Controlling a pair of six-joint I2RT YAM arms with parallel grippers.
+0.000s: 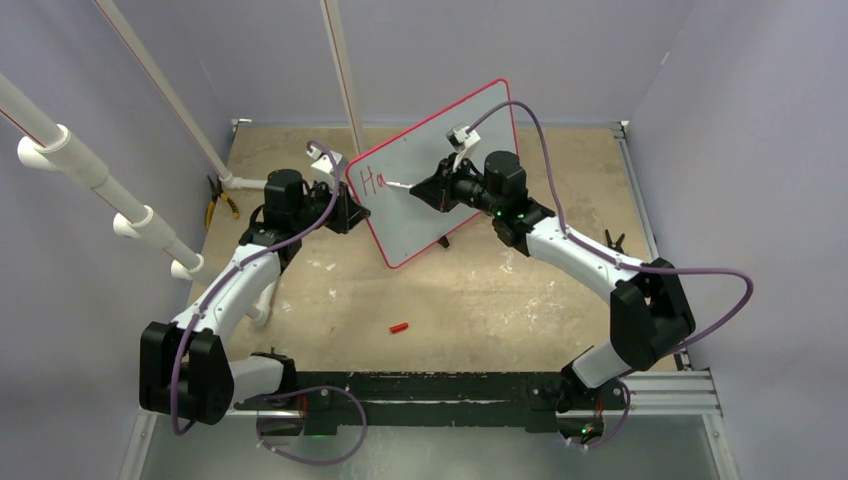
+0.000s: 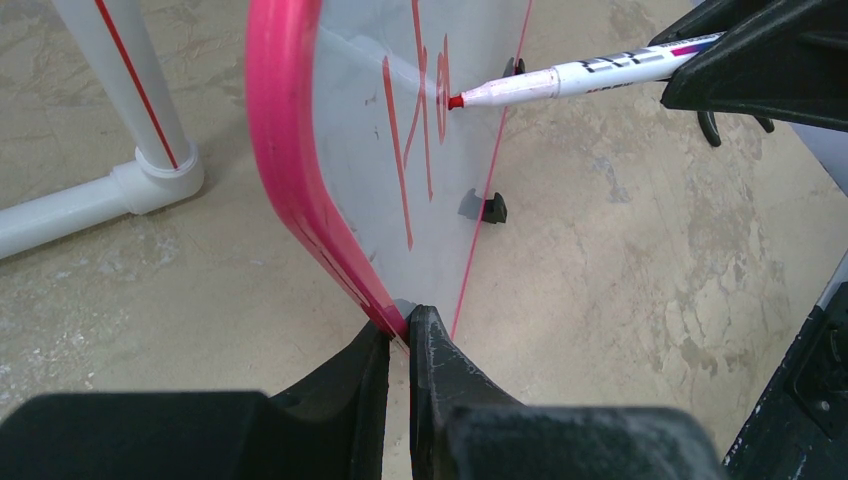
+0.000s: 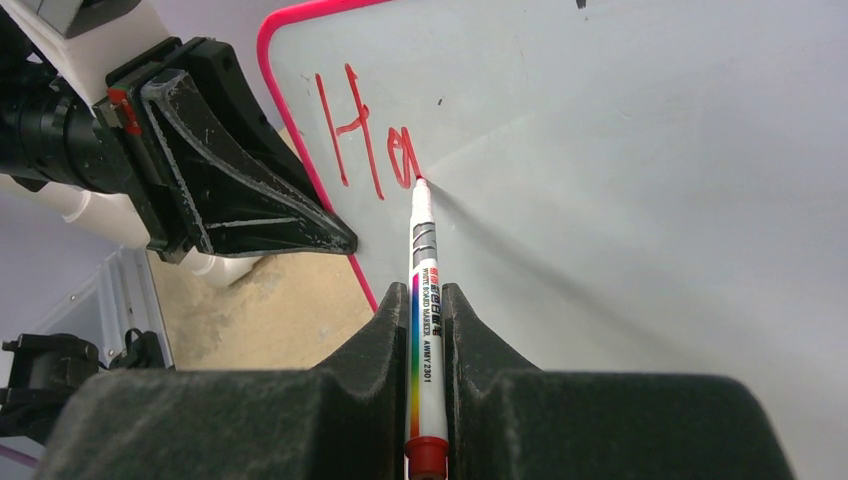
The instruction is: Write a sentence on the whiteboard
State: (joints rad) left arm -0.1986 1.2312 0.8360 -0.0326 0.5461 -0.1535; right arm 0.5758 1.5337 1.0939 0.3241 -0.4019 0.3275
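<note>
whiteboard [image 1: 455,165] is up on edge at a slant over mid-back bench [image 1: 480,300], red rim all round, rounded corners. its far top corner reaches toward the back wall and the near bottom corner points at the arms. l pincer [image 2: 405,325] is nipped tight on the board's red rim at the low left edge, jaws nearly together w/ only the rim btwn them. white pvc pipe [image 2: 120,130] stands just left of that edge w/ a strip of bare bench btwn. pliers w/ yellow handles [image 1: 218,205] lie by the pipe foot, well clear of the board. open bench in front of the board and btwn the arms, w/ only a small red cap [image 1: 399,327] lying there. purple walls close in left, back and right. board face is pale grey-white w/ faint smudges, and one black foot [image 2: 490,207] sticks out from under its near lower rim. the sentence [image 3: 365,145] so far reads "Ha" in red, top left of the face. everything to the right of it is bare surface. r pincer [image 3: 428,300] is clamped on a marker [image 3: 424,260], jaws narrow on the barrel, red tip touching the board right at the foot of the "a". barrel is white w/ a rainbow stripe and a red end plug. print on it reads "white board marker"; the code after it looks like "awmy 2301" but is small.
</note>
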